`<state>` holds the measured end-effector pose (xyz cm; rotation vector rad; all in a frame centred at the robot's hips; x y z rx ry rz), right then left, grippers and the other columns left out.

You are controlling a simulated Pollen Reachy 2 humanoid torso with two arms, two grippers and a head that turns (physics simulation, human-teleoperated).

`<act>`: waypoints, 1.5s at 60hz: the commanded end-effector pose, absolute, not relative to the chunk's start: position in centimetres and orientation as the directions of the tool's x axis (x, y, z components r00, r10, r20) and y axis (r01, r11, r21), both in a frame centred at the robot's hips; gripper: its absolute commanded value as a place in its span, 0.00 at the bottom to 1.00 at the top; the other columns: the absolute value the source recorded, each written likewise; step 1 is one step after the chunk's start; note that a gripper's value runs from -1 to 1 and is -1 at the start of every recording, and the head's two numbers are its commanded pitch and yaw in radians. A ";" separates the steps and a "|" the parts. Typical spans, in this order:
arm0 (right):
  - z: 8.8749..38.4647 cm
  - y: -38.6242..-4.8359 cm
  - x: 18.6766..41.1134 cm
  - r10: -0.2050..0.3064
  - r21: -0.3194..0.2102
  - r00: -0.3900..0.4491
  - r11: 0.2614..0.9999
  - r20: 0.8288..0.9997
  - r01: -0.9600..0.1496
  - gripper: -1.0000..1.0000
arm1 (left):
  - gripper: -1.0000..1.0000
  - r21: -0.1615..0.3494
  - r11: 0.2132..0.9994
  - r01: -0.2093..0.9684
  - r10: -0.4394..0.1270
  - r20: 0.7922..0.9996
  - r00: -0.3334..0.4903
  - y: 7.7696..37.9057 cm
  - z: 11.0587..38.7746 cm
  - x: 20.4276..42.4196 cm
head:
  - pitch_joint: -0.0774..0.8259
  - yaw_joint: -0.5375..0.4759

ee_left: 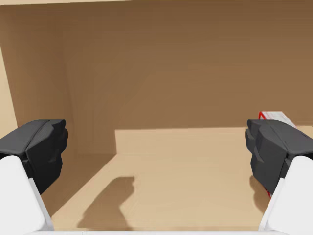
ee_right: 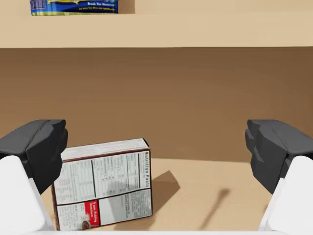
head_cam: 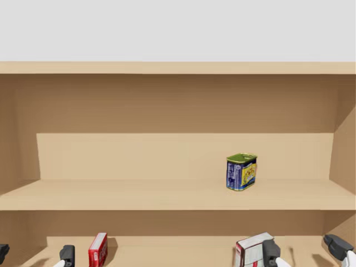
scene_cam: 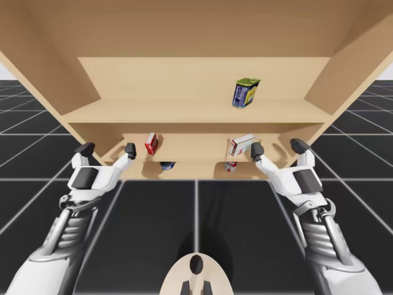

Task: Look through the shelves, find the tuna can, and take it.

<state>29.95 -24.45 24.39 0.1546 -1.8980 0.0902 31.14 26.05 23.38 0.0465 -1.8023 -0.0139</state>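
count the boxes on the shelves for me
2 for certain, both on the middle shelf: a red box beside my left tool, a white box ahead of my right tool. A half-hidden blue thing and a red-white thing on the shelf below might be boxes too.

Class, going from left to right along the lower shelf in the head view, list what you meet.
In order: left gripper → red box → white box → right gripper.
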 end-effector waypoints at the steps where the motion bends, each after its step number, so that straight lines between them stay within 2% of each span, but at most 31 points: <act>1: 24.2 -24.0 29.8 -0.063 0.030 -0.324 0.994 0.944 -0.104 0.00 | 0.00 0.031 0.999 -0.025 -0.036 0.975 -0.218 26.2 23.2 31.3 | 0.09 0.53; 4: 24.4 -24.0 29.7 -0.062 0.020 -0.326 0.991 0.943 -0.130 0.00 | 0.00 0.028 0.999 -0.026 -0.033 0.975 -0.220 26.3 23.3 31.3 | 0.11 0.53; 6: 24.5 -24.1 29.7 -0.083 0.038 -0.329 0.990 0.941 -0.139 0.00 | 0.00 0.027 0.999 -0.027 -0.032 0.975 -0.220 26.3 23.3 31.3 | 0.12 0.53; 12: 24.3 -24.2 30.0 -0.084 0.042 -0.308 0.989 0.948 -0.143 0.00 | 0.00 0.028 0.999 -0.028 -0.034 0.974 -0.222 26.3 23.2 31.2 | 0.18 0.52; 24: 24.4 -24.5 30.0 -0.065 0.029 -0.322 0.993 0.944 -0.116 0.00 | 0.00 0.035 0.999 -0.027 -0.040 0.974 -0.223 26.4 23.1 31.3 | 0.39 0.53; 39: 24.4 -24.6 30.1 -0.050 0.015 -0.325 0.994 0.944 -0.110 0.00 | 0.00 0.039 0.999 -0.026 -0.044 0.973 -0.227 26.4 23.2 31.3 | 0.59 0.58; 58: 24.4 -25.0 30.2 -0.052 0.017 -0.324 0.994 0.945 -0.109 0.00 | 0.00 0.049 0.999 -0.011 -0.050 0.973 -0.226 25.9 23.0 31.2 | 0.74 0.74; 66: 24.3 -25.0 30.3 -0.048 0.014 -0.323 0.994 0.945 -0.108 0.00 | 0.00 0.050 0.999 0.016 -0.045 0.973 -0.226 24.9 23.2 30.7 | 0.75 0.75; 72: 24.3 -25.0 30.3 -0.045 0.012 -0.326 0.995 0.944 -0.102 0.00 | 0.00 0.007 0.997 0.076 0.009 0.976 -0.219 24.4 25.0 29.0 | 0.75 0.75; 76: 24.4 -25.2 30.3 -0.046 0.015 -0.327 0.995 0.944 -0.097 0.00 | 0.00 -0.034 0.994 0.102 0.050 0.987 -0.151 24.3 26.5 27.2 | 0.75 0.75; 81: 24.4 -25.3 30.3 -0.047 0.017 -0.327 0.995 0.944 -0.095 0.00 | 0.00 -0.062 0.989 0.134 0.072 0.995 -0.069 24.0 27.1 25.4 | 0.74 0.75; 86: 24.3 -25.2 30.3 -0.046 0.016 -0.325 0.995 0.944 -0.095 0.00 | 0.00 -0.066 0.982 0.180 0.069 0.998 -0.012 23.2 27.3 23.5 | 0.74 0.75; 88: 24.2 -25.2 30.4 -0.044 0.014 -0.324 0.995 0.945 -0.095 0.00 | 0.00 -0.041 0.983 0.180 0.042 0.999 -0.001 22.9 27.2 22.9 | 0.74 0.75; 90: 24.1 -25.2 30.4 -0.033 0.004 -0.327 0.996 0.945 -0.088 0.00 | 0.00 -0.043 0.982 0.185 0.041 0.999 0.014 22.5 27.0 22.4 | 0.74 0.75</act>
